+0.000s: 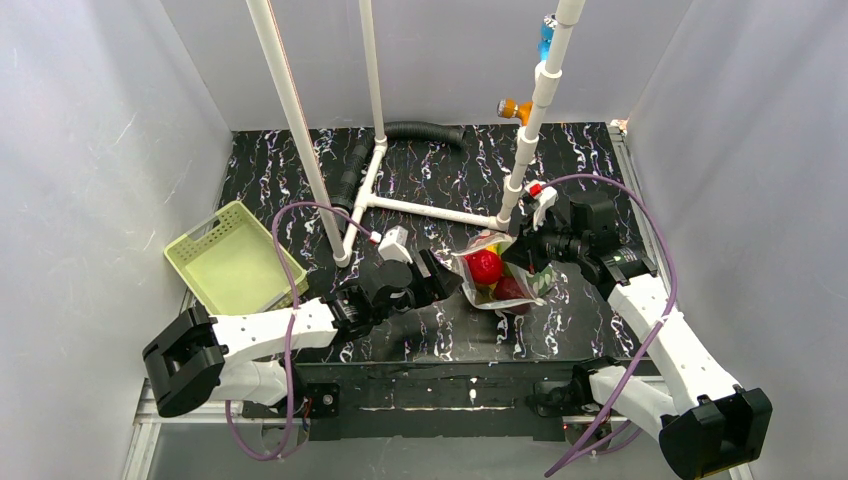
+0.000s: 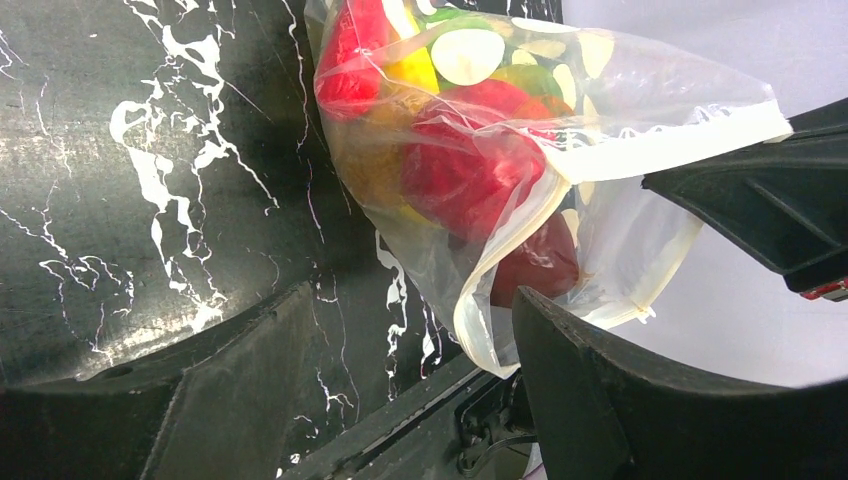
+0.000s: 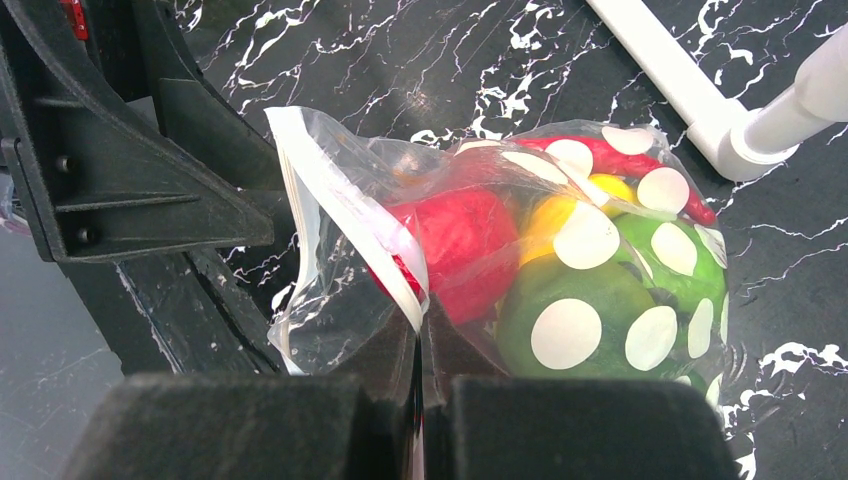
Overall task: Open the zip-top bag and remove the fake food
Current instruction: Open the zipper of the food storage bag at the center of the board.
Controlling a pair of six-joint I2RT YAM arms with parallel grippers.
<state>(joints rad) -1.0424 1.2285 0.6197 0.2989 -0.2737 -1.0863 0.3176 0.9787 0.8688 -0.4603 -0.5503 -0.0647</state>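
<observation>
The right gripper (image 3: 420,345) pinched one lip of the clear, dotted plastic zip-top bag (image 3: 585,235); the open left gripper (image 2: 405,350) risked seizing both lips.

- A pale green perforated basket (image 1: 232,265) sits at the left edge of the tabletop.
- The black tabletop (image 1: 580,170) has white marble veins.
- A white pipe frame (image 1: 425,208) lies mid-table, with uprights rising from it.
- A black ribbed hose (image 1: 425,131) curves along the far side.
- An orange fitting (image 1: 513,107) sticks out from the right upright.

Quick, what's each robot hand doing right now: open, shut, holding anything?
Left gripper: jaws open, holding nothing, right by the zip-top bag.
Right gripper: jaws shut on the zip-top bag's rim.
</observation>
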